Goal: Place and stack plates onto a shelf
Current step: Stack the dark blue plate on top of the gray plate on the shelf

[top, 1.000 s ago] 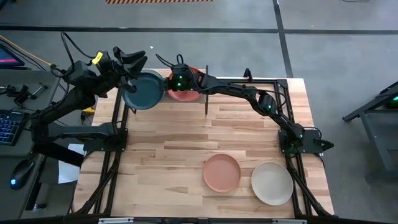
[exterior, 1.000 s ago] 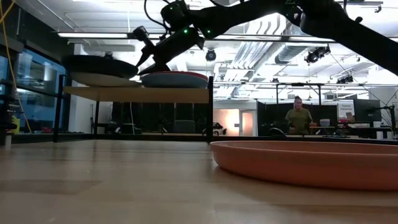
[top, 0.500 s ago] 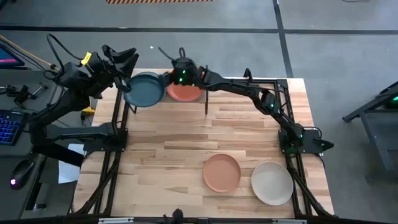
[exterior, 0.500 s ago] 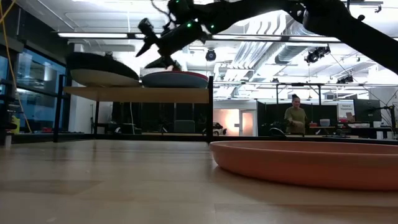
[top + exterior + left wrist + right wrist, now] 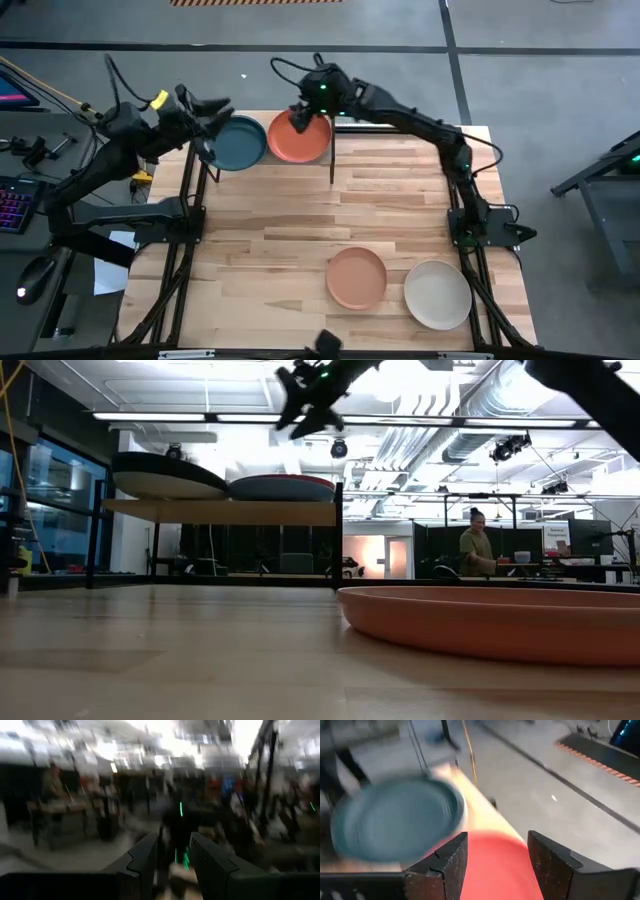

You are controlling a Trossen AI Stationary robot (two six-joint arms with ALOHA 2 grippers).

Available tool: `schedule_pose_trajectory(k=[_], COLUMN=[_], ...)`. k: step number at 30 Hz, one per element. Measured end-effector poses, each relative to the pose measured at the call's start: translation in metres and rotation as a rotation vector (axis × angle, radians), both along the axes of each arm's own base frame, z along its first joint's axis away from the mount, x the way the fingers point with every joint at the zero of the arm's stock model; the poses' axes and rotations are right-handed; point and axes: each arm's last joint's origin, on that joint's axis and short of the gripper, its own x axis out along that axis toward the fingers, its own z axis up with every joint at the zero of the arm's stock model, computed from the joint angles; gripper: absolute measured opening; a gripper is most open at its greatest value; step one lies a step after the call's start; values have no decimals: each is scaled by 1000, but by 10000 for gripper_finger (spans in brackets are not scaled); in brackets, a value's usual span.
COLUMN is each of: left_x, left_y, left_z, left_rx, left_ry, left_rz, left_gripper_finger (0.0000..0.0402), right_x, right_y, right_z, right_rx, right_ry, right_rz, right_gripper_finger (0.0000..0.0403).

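With red plate (image 5: 297,141) and teal plate (image 5: 236,145) on the shelf (image 5: 220,511), right gripper (image 5: 303,113) hovers open-jawed above it, left gripper (image 5: 208,108) unclear; salmon plate (image 5: 357,277) likely next.

Shelf (image 5: 220,511) – two plate stacks; table (image 5: 280,240) – two plates.

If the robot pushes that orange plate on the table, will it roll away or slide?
The salmon-orange plate lies flat on its base on the wooden table, so it would probably slide, not roll. Its low, wide shape makes tipping unlikely. It looks stiff with a raised rim, so a pincer could likely pinch that edge, though the matte surface may still be somewhat slippery.
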Motion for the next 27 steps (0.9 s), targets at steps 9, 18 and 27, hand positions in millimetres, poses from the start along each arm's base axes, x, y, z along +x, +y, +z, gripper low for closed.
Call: schedule_pose_trajectory(k=[9, 18, 27], left_x=[-8, -21, -28], left_y=[-4, -10, -21], left_z=[-59, -98, -126], left_rx=[-171, -212, -288], left_ry=[170, 124, 410], left_rz=[-36, -31, -69], left_gripper_finger=[111, 111, 26], right_x=[-67, -153, -221], right_y=[14, 63, 117], right_z=[32, -7, -55], right_rx=[-23, 11, 192], right_ry=[243, 86, -246], right_rz=[31, -127, -287], right_gripper_finger=[188, 188, 188])
